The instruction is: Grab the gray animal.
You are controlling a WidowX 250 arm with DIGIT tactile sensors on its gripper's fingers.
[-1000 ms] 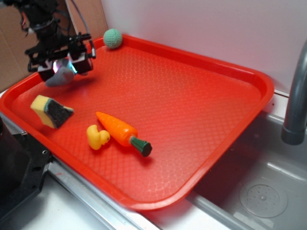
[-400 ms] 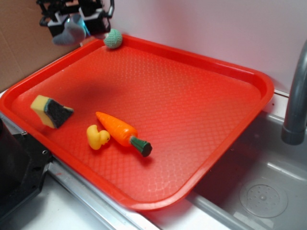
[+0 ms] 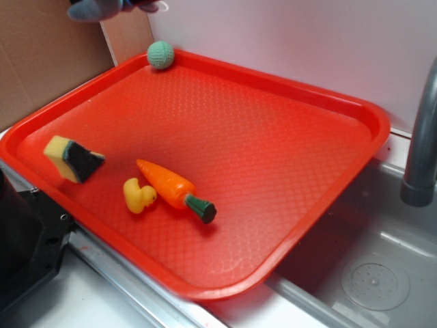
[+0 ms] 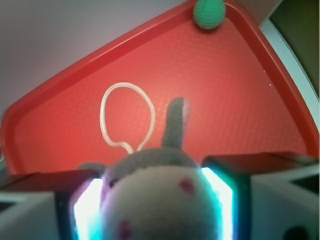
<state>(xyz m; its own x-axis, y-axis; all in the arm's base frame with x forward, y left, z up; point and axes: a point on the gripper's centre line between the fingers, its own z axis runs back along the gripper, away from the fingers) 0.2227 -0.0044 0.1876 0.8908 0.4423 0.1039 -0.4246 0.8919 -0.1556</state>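
The red tray (image 3: 328, 130) fills most of the exterior view, sitting beside the sink (image 3: 382, 273). On it, big to small: carrot (image 3: 174, 189), sponge (image 3: 72, 158), yellow duck (image 3: 138, 195), green ball (image 3: 160, 55) in the far corner. The gray animal (image 4: 155, 200) isn't on the tray at all, it's up high, pinched between the fingers (image 4: 87, 212) of the gripper (image 4: 155, 210), which sit snug on both sides (tail loop dangling below). Grab looks basically done to me.

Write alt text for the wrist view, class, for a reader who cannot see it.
The gray animal fills the foreground, clamped in the gripper, its pale loop tail dangling over the red tray. A green knitted ball sits in the tray's far corner.
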